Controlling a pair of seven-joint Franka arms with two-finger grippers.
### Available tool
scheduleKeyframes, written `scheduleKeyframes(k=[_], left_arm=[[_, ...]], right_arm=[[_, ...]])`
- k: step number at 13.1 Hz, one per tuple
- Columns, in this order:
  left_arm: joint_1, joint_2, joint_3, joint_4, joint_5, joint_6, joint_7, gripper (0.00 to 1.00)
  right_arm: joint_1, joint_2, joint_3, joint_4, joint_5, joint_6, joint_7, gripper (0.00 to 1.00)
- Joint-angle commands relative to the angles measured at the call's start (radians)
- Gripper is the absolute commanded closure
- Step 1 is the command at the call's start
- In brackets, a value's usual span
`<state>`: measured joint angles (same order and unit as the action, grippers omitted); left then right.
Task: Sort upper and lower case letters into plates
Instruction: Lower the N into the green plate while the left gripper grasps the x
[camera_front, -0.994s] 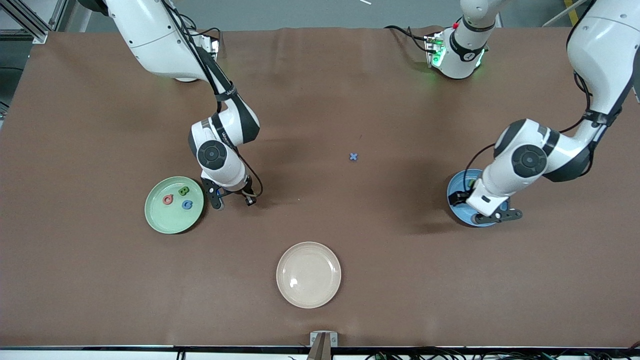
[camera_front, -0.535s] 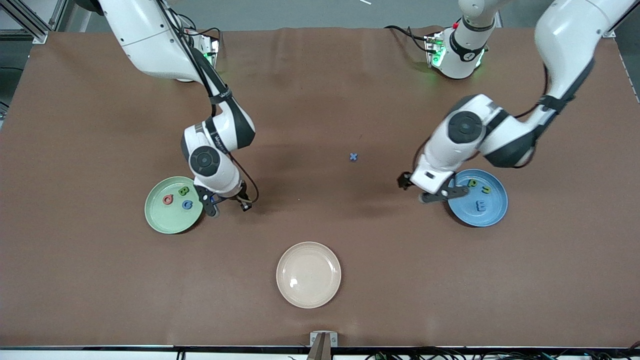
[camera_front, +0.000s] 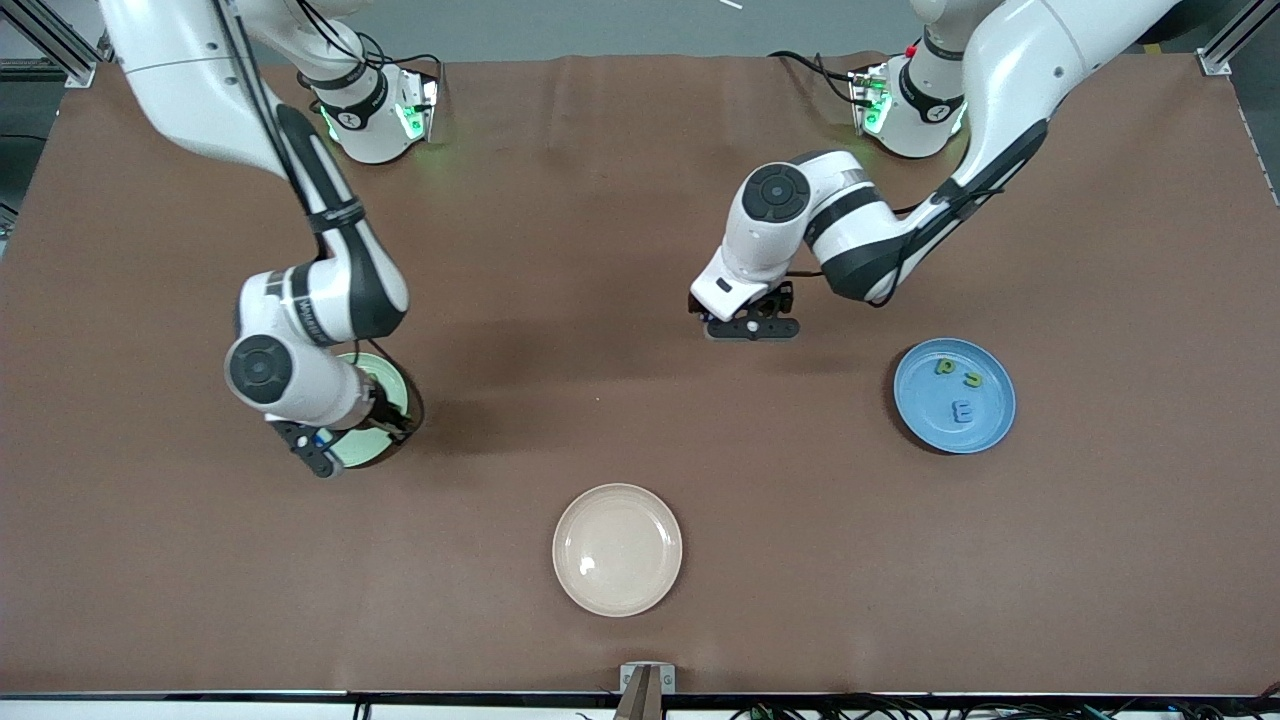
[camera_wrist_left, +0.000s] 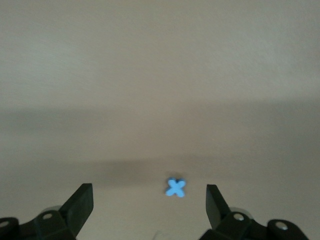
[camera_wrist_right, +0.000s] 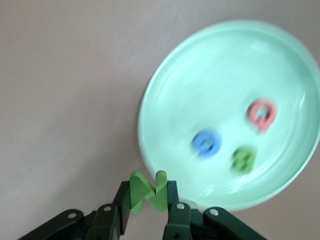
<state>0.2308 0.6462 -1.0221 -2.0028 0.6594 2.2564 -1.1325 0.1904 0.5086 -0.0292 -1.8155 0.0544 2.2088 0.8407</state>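
Left gripper (camera_front: 752, 327) moved off blue plate (camera_front: 990, 432), now over blue x (camera_wrist_left: 175, 187), fingers wide apart. Right gripper (camera_front: 322, 455) moved over green plate (camera_wrist_right: 165, 90), pinching green letter (camera_wrist_right: 148, 191). Three letters on blue plate uncovered.

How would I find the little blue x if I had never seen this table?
Start at the brown table and look around its middle, where the left gripper hangs open. The small blue x lies flat on the bare tabletop just under it. It is the only letter not on a plate or in a gripper.
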Motion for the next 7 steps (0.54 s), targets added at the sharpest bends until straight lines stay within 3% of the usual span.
scheduleKeyframes(k=[1,3,7], left_arm=[[-0.118,0.018,0.112,0.001,0.017,0.077,-0.041,0.01],[-0.163,0.018,0.158,-0.002,0.023,0.124,-0.05,0.01],[-0.191,0.036,0.177,-0.027,0.043,0.144,-0.092,0.08]], right_arm=[[-0.1,-0.01,0.02,-0.047,-0.005,0.04,-0.179,1.0],[-0.138,-0.009,0.02,-0.087,-0.004,0.116,-0.267,1.0],[-0.157,0.01,0.022,-0.131,-0.002,0.21,-0.334,1.0]])
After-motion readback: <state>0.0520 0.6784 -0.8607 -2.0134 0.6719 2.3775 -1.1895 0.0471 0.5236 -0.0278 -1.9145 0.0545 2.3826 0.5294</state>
